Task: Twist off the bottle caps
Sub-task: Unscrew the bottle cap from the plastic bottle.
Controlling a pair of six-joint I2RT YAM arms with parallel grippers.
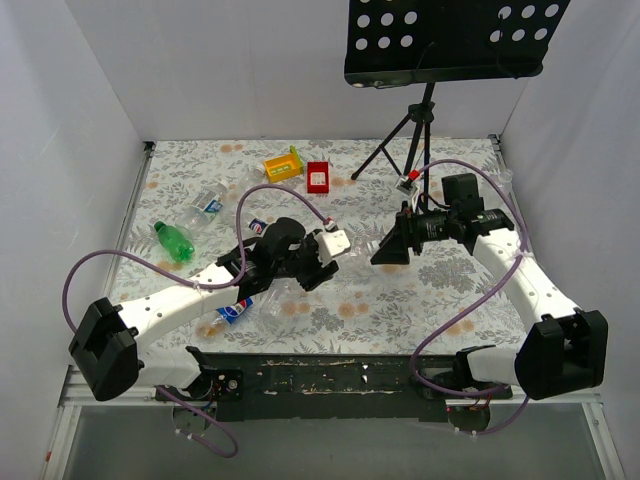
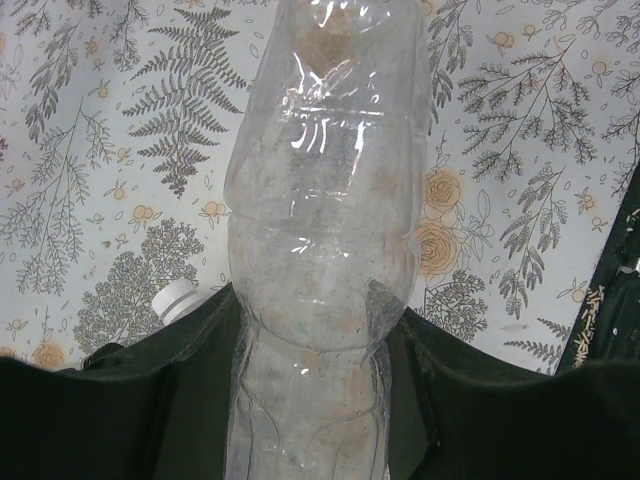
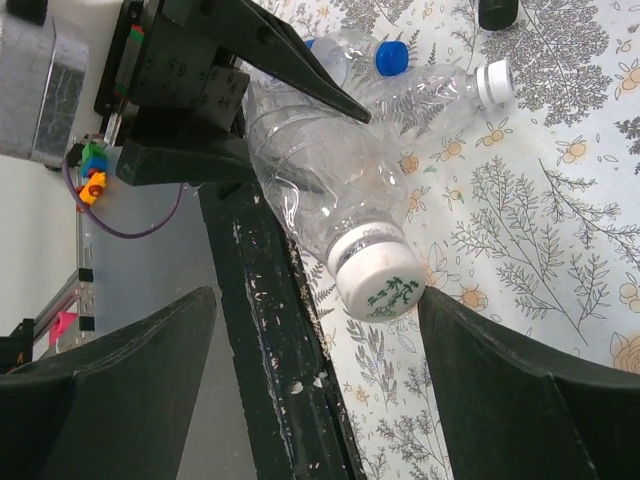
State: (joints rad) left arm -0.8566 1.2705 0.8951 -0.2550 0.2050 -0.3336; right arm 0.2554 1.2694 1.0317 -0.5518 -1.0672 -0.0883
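Grip from the clenched left fingers (image 2: pixel 150 400) on the clear bottle (image 2: pixel 320 250) needed to be firm, so that the released right fingers (image 3: pixel 500 370), standing wide either side of its white cap (image 3: pixel 378 282), could centre, close squarely and twist.

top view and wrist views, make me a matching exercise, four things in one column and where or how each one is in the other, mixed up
Things:
1. left gripper
2. right gripper
3. green bottle
4. red tray

Place or state:
a. lying on the left side of the table
b. shut on the clear bottle
c. open, a finger on either side of the white cap
d. next to the yellow tray, near the far edge

Pairs: 1-b, 2-c, 3-a, 4-d
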